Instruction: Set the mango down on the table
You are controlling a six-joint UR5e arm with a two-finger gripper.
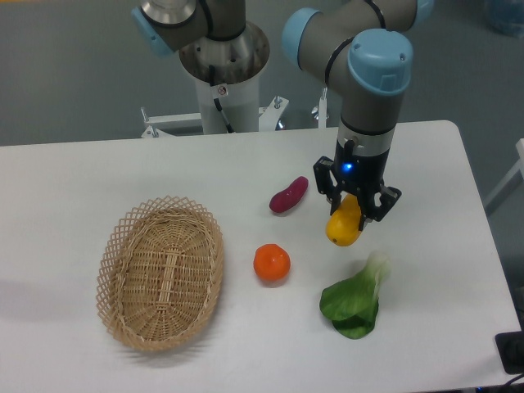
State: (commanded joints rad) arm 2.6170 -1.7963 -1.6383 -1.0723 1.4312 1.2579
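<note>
The mango [343, 227], yellow and elongated with an orange tinge, sits between the black fingers of my gripper [350, 210], which is shut on its upper end. The fruit's lower end points down-left, well above the white table [426, 246]. The gripper hangs straight down from the arm's blue-capped wrist, right of the table's centre.
A dark purple-red sweet potato [288, 195] lies just left of the gripper. A round orange fruit [272, 264] rests lower left, a leafy green vegetable [355, 300] directly below the mango. An oval wicker basket [160, 272] stands at the left. The arm's base [223, 74] is at the back.
</note>
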